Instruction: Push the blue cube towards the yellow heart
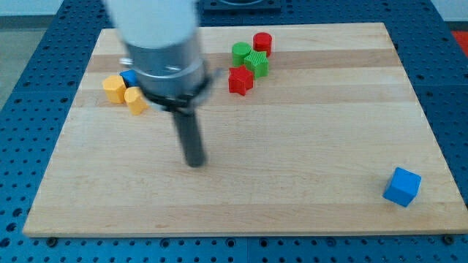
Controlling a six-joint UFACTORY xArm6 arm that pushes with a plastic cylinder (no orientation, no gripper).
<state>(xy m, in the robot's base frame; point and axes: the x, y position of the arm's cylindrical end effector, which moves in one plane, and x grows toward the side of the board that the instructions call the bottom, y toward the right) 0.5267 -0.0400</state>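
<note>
The blue cube (402,186) sits near the board's bottom right corner. Two yellow blocks lie at the upper left: one (113,88) further left and one (136,101) just below and right of it; I cannot tell which is the heart. A small blue block (129,77) shows behind them, partly hidden by the arm. My tip (194,162) rests on the board left of centre, far to the left of the blue cube and below and right of the yellow blocks, touching no block.
A red star-like block (240,80), a red cylinder (262,43), a green cylinder (240,51) and a green ridged block (257,63) cluster at the top centre. The wooden board (307,146) lies on a blue perforated table.
</note>
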